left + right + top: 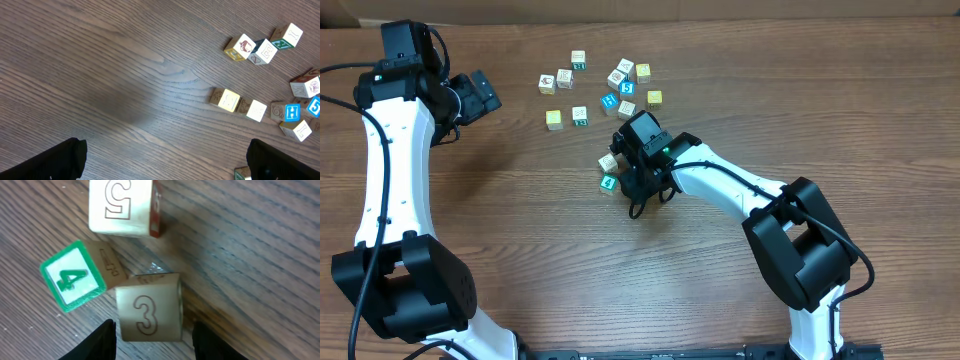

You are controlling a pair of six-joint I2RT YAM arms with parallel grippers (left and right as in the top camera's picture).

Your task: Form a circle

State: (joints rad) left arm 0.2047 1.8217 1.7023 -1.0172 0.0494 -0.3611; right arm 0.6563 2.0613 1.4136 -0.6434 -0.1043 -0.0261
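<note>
Three small cubes sit close together on the wooden table in the right wrist view: a pale "5" cube (120, 205), a green-framed "4" cube (72, 276) and a pale "3" cube (148, 314). My right gripper (155, 340) straddles the "3" cube, open, with a sliver of table showing on each side. From overhead, a pale cube (608, 162) and a teal cube (609, 183) of this cluster show beside the right gripper (632, 180); the rest is hidden under it. My left gripper (480, 95) hangs wide open and empty at the far left (167, 160).
A loose scatter of white, yellow and blue letter cubes (610, 85) lies at the back middle of the table, and shows on the right of the left wrist view (260, 50). A green-edged cube (242, 174) sits beside the left gripper's right finger.
</note>
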